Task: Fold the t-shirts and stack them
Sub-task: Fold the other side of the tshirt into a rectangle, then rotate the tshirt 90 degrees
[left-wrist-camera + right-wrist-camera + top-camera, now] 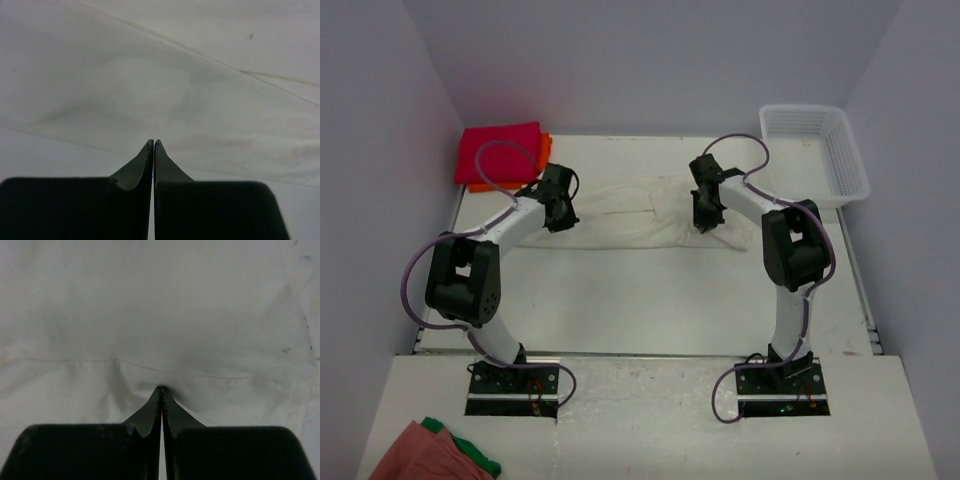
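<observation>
Cream-white t-shirt (640, 222) looks limp and light, best taken by its edges: right gripper (161, 388) clamped on puckered cloth, left gripper (153, 142) closed at hem, hold unclear.

White-linked arms (510, 225) with black joint housings (465, 280) — purple cables (740, 137) looping — on black base plates (515, 385).
</observation>
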`<state>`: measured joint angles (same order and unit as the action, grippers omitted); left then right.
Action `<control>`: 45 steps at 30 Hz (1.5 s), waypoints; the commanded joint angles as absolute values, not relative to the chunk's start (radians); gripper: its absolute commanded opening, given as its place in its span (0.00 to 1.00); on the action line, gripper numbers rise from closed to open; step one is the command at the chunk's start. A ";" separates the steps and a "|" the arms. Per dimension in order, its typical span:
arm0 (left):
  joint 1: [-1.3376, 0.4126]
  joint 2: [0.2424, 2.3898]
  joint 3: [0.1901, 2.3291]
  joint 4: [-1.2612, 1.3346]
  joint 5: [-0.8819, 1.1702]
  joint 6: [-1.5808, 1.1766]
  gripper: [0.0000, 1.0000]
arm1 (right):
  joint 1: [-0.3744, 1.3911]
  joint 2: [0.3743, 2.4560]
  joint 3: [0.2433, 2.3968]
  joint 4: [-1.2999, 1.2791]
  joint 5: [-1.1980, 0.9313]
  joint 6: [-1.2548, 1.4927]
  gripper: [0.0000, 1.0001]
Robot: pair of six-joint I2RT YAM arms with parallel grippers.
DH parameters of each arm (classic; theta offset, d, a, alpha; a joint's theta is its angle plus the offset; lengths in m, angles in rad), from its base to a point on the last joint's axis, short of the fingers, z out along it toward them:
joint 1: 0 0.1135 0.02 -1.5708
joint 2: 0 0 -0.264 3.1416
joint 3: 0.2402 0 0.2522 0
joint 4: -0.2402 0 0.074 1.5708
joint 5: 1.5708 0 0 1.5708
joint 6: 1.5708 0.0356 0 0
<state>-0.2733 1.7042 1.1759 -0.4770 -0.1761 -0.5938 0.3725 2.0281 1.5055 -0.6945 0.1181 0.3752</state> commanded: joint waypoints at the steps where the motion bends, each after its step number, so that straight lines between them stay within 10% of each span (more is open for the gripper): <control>1: -0.272 1.670 1.151 -0.500 -0.277 -0.620 0.00 | 0.373 2.051 1.572 -0.719 0.095 0.359 0.00; 16: -0.268 1.868 1.154 -0.595 -0.319 -0.692 0.00 | 0.371 2.077 1.529 -0.726 0.055 0.379 0.00; 32: -0.301 1.603 0.844 -0.647 -0.127 -0.805 0.00 | 0.371 2.052 1.453 -0.739 0.023 0.420 0.00; 45: -0.646 1.503 0.808 -0.690 -0.075 -0.874 0.00 | 0.371 2.147 1.617 -0.824 -0.034 0.417 0.00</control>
<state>-0.5804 1.4906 0.7876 -0.6525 -0.1165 -0.8352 0.3668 2.0918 1.5536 -0.7635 0.0154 0.4110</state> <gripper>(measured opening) 0.002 0.003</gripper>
